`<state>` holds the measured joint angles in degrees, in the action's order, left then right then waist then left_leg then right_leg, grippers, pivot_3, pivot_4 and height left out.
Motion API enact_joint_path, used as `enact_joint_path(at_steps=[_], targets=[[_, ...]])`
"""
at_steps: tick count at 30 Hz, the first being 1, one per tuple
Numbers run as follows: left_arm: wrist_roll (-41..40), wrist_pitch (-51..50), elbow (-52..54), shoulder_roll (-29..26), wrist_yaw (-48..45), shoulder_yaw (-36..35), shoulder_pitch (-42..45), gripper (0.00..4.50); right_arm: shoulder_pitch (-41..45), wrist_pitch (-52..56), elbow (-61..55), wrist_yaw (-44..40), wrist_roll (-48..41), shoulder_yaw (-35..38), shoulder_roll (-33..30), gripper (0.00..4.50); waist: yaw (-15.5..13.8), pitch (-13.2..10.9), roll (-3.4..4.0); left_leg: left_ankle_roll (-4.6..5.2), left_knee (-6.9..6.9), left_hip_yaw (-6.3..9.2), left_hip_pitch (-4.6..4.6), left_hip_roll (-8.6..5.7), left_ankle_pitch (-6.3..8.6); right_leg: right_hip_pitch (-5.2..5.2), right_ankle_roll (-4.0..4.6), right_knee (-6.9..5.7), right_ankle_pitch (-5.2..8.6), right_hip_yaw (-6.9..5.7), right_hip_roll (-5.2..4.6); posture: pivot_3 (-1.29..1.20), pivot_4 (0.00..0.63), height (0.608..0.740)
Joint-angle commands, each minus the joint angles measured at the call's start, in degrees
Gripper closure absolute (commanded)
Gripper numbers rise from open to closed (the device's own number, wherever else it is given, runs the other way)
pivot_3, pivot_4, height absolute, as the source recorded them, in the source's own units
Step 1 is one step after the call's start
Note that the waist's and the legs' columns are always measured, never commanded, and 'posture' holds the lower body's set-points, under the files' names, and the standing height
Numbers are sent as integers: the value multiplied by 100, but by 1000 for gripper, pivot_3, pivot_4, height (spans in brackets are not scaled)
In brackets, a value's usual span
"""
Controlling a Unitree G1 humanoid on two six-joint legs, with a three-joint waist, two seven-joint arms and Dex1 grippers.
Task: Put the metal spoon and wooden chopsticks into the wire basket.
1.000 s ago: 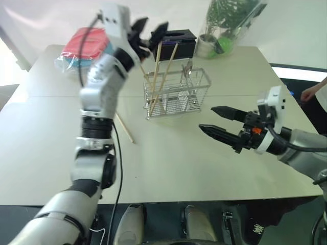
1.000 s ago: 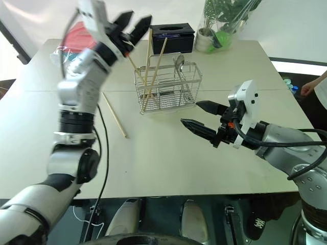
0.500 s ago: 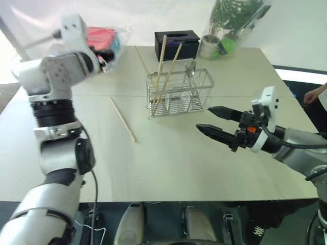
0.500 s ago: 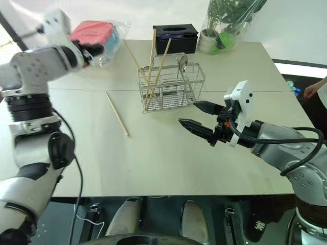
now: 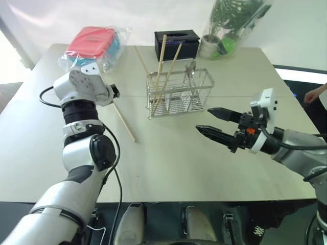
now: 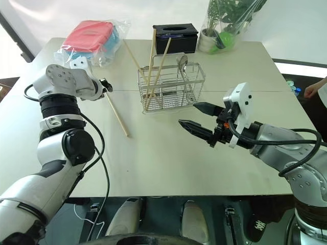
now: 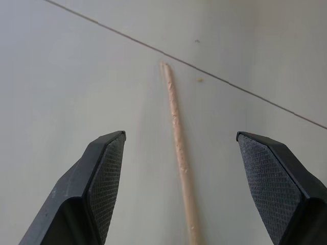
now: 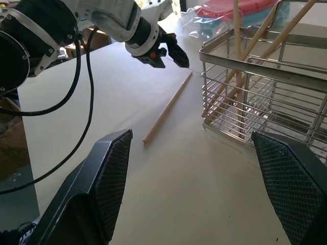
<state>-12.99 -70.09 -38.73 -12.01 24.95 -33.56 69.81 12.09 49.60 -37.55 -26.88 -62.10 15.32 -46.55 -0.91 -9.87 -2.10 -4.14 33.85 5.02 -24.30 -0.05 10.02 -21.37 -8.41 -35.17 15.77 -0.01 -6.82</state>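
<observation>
Because three of the wooden chopsticks (image 6: 153, 66) already stand in the wire basket (image 6: 171, 87), leaning against its rim since they are taller than it, only one job looks left to do. The metal spoon (image 6: 181, 62) is in the basket too, its shiny bowl sticking up near the back rim. So the spoon part of the task seems done.

One last chopstick (image 6: 116, 114) lies flat on the bench (image 6: 163, 158), just to the left of the basket and apart from it. It lies at a slant, with its far tip near the seam line on the bench.

The left end effector (image 6: 104, 84) hangs over that far tip, and its fingers (image 7: 104, 171) are spread wide with nothing between them. In the left wrist view the stick runs right up the middle of the gap — I think that is why the arm is placed there, so the fingers can drop on both sides and pinch it.

The right end effector (image 6: 196, 117) waits above the bench just in front of the basket, well away from the stick. Its two black fingers are apart and hold nothing — it looks like it is keeping out of the way.

A thin stick lying flat is hard to pinch, so the fingers may need to reach all the way down to the bench.
</observation>
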Motion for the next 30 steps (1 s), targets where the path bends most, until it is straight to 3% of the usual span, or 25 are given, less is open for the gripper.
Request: enact_joint_path(at_steps=[1,6,7,9,14,15,22,30], targets=[[17,510,-621,92,-73,123,92,851,8,-119,-210,48,-82,194,-15,644,6,0,0,0,0,0,-1,0,0,0,-1,0,0,0,0,0,150,710],[54,1246,-1508,-4,-64,226,75,851,-3,-122,-237,87,-96,191,10,644,27,8,14,0,-1,-1,6,0,0,0,-2,-2,-1,0,0,0,150,710],[37,1301,-1631,-18,-73,238,85,1088,-9,-125,-237,87,-96,196,9,644,25,10,18,0,-2,-2,12,1,0,2,-2,-4,-1,0,0,0,150,710],[-13,1381,-1776,-33,-27,217,114,1717,-24,-126,-240,91,-97,207,8,644,20,17,30,0,-2,-2,23,1,1,13,-2,-5,-1,0,0,0,150,710],[-93,1517,-1962,-88,80,218,182,4269,-64,-132,-248,78,-77,215,2,644,-10,20,34,-2,2,-3,26,0,1,24,-2,-2,-1,0,-2,0,150,710],[-105,1538,-1983,-96,103,213,189,4456,-71,-134,-251,73,-73,214,1,644,-15,20,34,-2,3,-3,25,-1,1,25,-2,-1,-1,0,-3,0,150,710],[-179,1644,-1990,-240,86,169,244,4456,-121,-141,-272,-5,-24,193,-39,644,9,20,34,-2,3,-3,25,-1,1,22,-3,-3,-1,0,-3,0,150,710],[-149,2883,-1293,-924,-1675,749,474,4456,-162,-129,-286,-37,-42,241,-65,644,27,14,25,-3,-3,-3,-6,0,0,-11,-2,-1,-2,0,-3,0,150,710]])
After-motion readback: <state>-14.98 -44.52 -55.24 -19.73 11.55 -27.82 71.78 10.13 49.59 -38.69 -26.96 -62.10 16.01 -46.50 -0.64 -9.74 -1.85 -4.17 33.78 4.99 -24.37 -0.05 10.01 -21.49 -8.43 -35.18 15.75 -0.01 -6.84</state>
